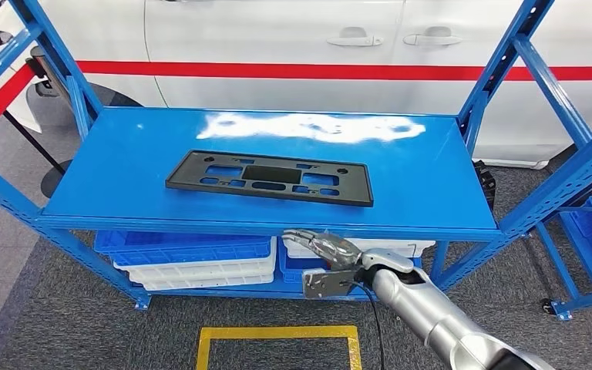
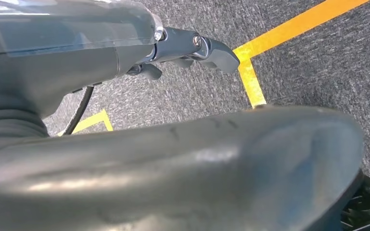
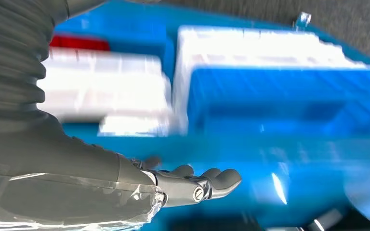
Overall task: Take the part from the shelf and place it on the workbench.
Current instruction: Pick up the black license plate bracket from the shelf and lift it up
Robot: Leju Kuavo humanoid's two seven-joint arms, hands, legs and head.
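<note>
My right hand (image 1: 325,248), fingers apart and empty, hovers just in front of the blue steel shelf's (image 1: 123,193) front edge. The flat black plastic plate part (image 1: 270,177) lies at its 11 o'clock (flat, so I'd judge an edge grip). My left hand (image 2: 192,48): open and empty over the carpet.

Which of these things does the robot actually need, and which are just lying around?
Needed:
- black part
- blue shelf
- right robot hand, open, nearing the shelf edge

Just there:
- stacked blue and white bins
- white car
- yellow floor tape
</note>
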